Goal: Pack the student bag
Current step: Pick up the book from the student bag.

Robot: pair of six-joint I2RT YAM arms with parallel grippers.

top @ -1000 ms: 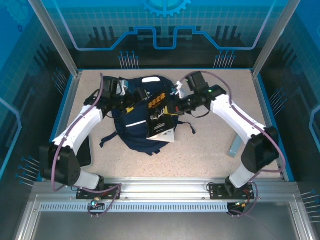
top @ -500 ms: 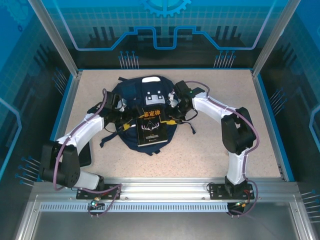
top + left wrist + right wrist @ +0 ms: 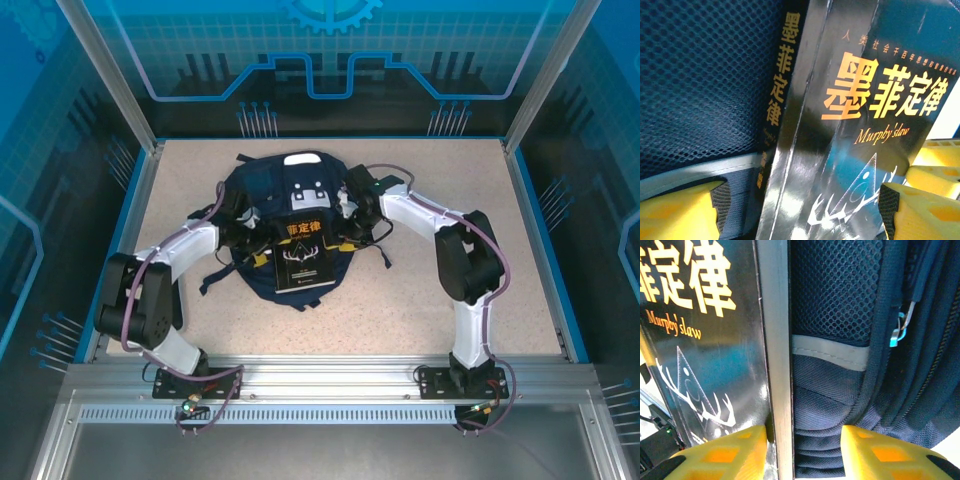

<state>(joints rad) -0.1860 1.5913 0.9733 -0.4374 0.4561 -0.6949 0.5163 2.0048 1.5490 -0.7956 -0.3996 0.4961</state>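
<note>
The student bag [image 3: 262, 185] lies flat mid-table, navy with a white patch at its far end. A black book [image 3: 303, 255] with orange title characters rests face up on it. My left gripper [image 3: 258, 240] is at the book's left edge. In the left wrist view its jaws [image 3: 800, 205] stand wide, straddling the book [image 3: 850, 125], and the left pad is clear of the spine. My right gripper [image 3: 345, 225] is at the book's right edge. In the right wrist view it [image 3: 805, 445] is open, with the book's page edge [image 3: 777, 365] and bag fabric [image 3: 830, 390] between its fingers.
A dark flat object [image 3: 172, 300] lies by the table's left edge behind the left arm. A grey-blue bracket [image 3: 468, 295] stands at the right. The speckled table [image 3: 420, 290] has a raised blue rim. A zip pull [image 3: 897, 332] hangs on the bag's side.
The book, held tilted above the bag a second ago, now lies flat on it. My right gripper has opened off it. My left gripper has moved in around the book's left side.
</note>
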